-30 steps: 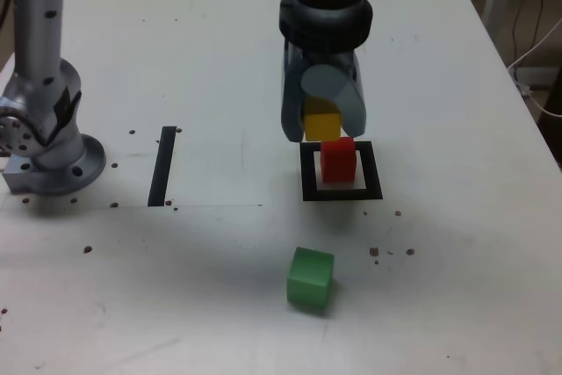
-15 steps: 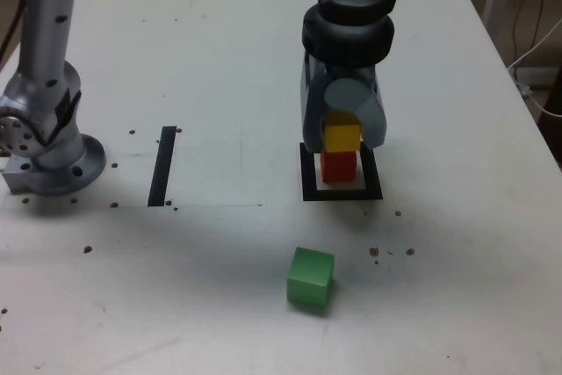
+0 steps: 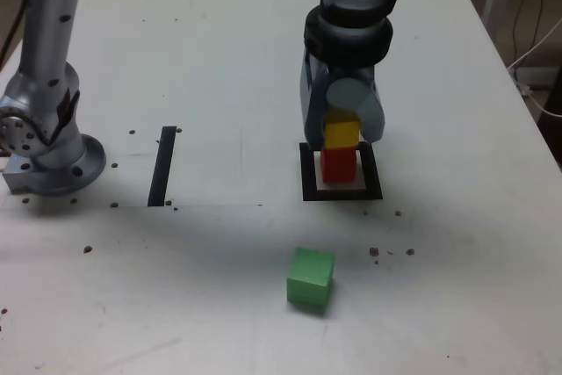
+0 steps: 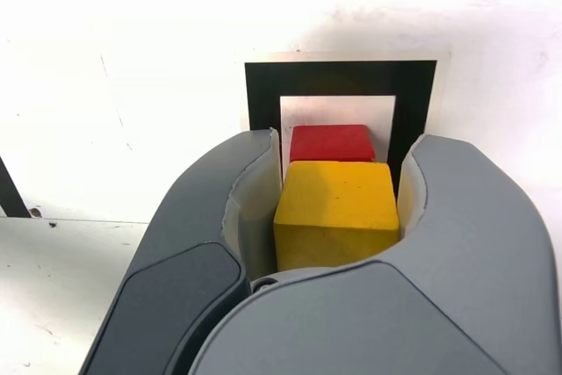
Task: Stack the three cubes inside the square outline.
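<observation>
Gripper (image 3: 342,129): clamped on the yellow cube (image 3: 342,133), jaws pressed to two opposite faces; confirmed in wrist view (image 4: 336,204).
Yellow cube: directly above the red cube (image 3: 337,164), apparently touching; contact not certain.
Red cube: inside the square outline (image 3: 342,192), on its white centre.
Green cube (image 3: 310,278): well apart from the square outline, nearer the camera, loose on the table (image 3: 219,68).
Black strip (image 3: 162,165): well apart from the square outline, toward the exterior view's left.
Markings: no legible writing or brand.
View difference: green cube and arm base (image 3: 48,151) in exterior view only; wrist view shows the red cube's top (image 4: 332,142) past the yellow cube.
</observation>
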